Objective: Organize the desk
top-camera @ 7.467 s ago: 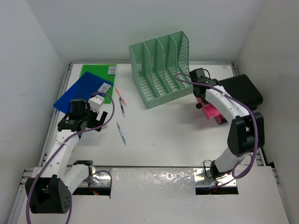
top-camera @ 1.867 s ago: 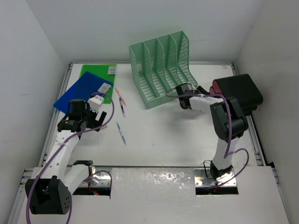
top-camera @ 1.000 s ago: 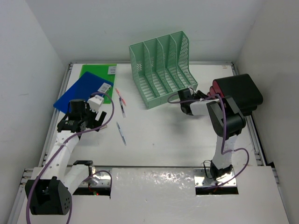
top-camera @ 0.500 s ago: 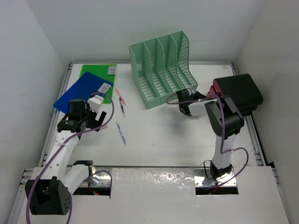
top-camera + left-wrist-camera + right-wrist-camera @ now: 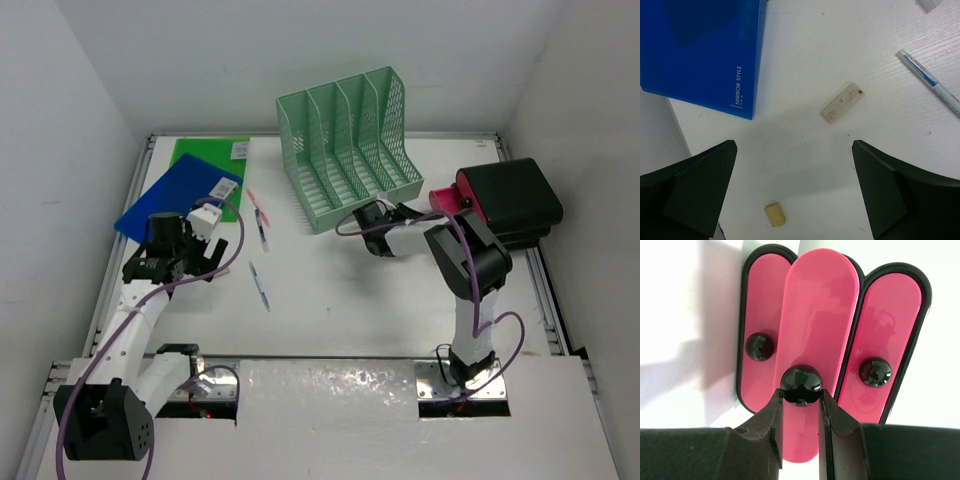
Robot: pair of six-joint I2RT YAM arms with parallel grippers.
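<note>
On the white desk (image 5: 340, 300), my right pincer (image 5: 800, 399) pinches the black knob (image 5: 801, 381) of the middle pink drawer (image 5: 820, 315) dead ahead (left pincer (image 5: 792, 150), spread wide, sits well apart), its length running straight away.

Enclosure, 3 sides: back wall (image 5: 300, 60), left wall (image 5: 60, 200), right wall (image 5: 590, 110); all plain matt white, meeting at straight vert. corners. Furniture: 1 bench (image 5: 350, 300), flat white rect. top, spans wall to wall; silver metal rails (image 5: 455, 135) along far, L & R edges. Near edge: white cover plate (image 5: 560, 420) w/ shiny crinkled foil-like patch (image 5: 330, 385) at centre, glare on it. Light: even, diffuse, from above; shadows soft, pale grey, short. Close up in left wrist view, bench top shows fine ribbed grain, a few small specks.
</note>
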